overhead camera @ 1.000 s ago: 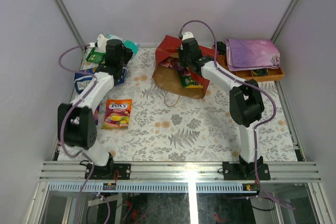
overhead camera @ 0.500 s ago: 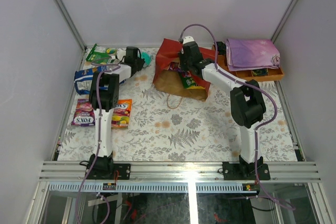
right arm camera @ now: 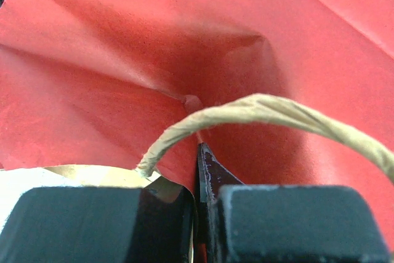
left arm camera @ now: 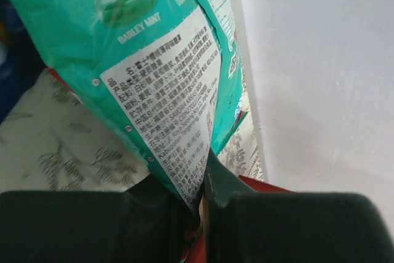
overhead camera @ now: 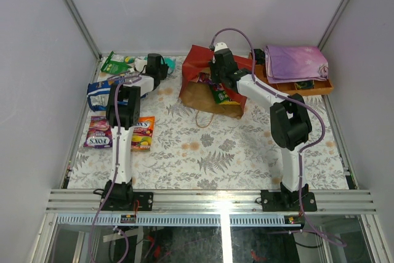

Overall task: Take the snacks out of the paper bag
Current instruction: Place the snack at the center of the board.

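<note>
The red paper bag (overhead camera: 196,58) lies open at the back centre, its brown inside (overhead camera: 203,98) facing me. A green packet (overhead camera: 219,94) and an orange-purple one (overhead camera: 202,78) show in its mouth. My right gripper (overhead camera: 217,61) is shut on the bag's red rim (right arm camera: 184,60), beside its string handle (right arm camera: 265,110); in the right wrist view the gripper (right arm camera: 200,173) pinches the paper. My left gripper (overhead camera: 164,66) is shut on the edge of a teal mint packet (left arm camera: 154,60), just left of the bag; in the left wrist view the gripper (left arm camera: 202,183) pinches that edge.
On the left lie a green packet (overhead camera: 114,63), a blue-white bag (overhead camera: 100,87), a purple Fox's bag (overhead camera: 98,134) and an orange-yellow Fox's bag (overhead camera: 143,132). A wooden tray (overhead camera: 320,87) with a folded purple cloth (overhead camera: 295,61) stands back right.
My left arm has swung upright and its gripper has moved right toward the bag with the teal packet; it has held still for the last half second. The right gripper has barely moved.
</note>
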